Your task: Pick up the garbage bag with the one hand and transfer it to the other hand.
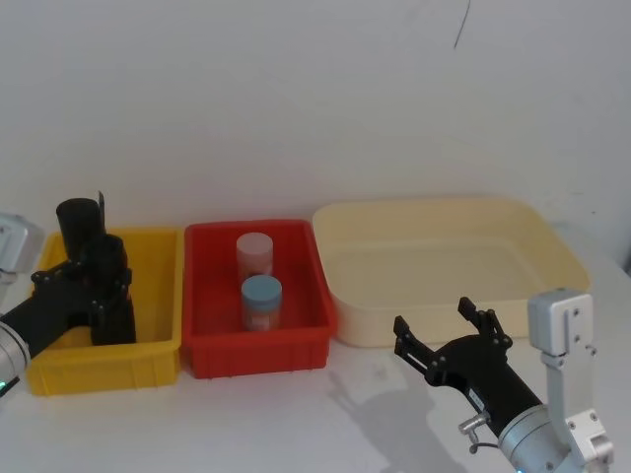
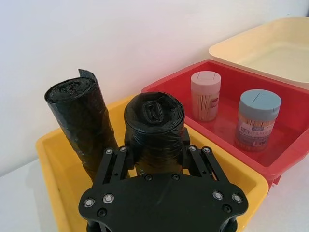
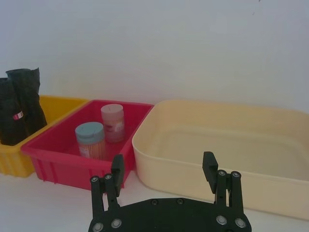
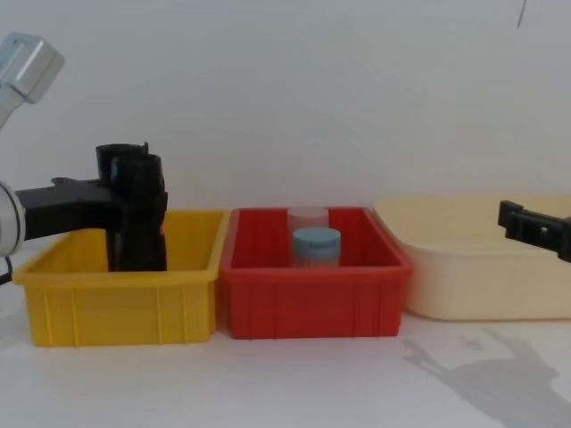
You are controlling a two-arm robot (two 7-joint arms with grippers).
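From the head, the left tool [image 1: 106,276] sits in the yellow bin [image 1: 108,370] at the left of the worktop [image 1: 296,424], its fingers on either side of the garbage bag [image 1: 113,320], which stands upright in the bin. A thinner black roll [image 1: 77,222] stands just behind it. Next along is a red bin [image 1: 261,357] holding a pink-lidded jar [image 1: 254,251] and a blue-lidded jar [image 1: 261,301], then a cream tub [image 1: 552,246]. The right tool [image 1: 434,320] hovers over the worktop in front of the tub, fingers apart and holding nothing.

At the left wrist, the left tool [image 2: 155,145] is clamped on the garbage bag [image 2: 154,116], a finger pressed to each side below the roll's top. The thinner roll [image 2: 79,116], with a loose flap at its top, leans beside it.

At the right wrist, the right tool [image 3: 163,166] is spread wide, facing the tub [image 3: 217,169]. Far off in the yellow bin [image 3: 14,159], the garbage bag [image 3: 9,116] shows a small red mark on its side.

From the chest, the left tool [image 4: 134,209] reaches in from the left and grips the garbage bag [image 4: 143,232], whose lower end is inside the yellow bin [image 4: 116,308]. The right tool [image 4: 513,218] comes in at the right edge, in front of the tub [image 4: 473,285].
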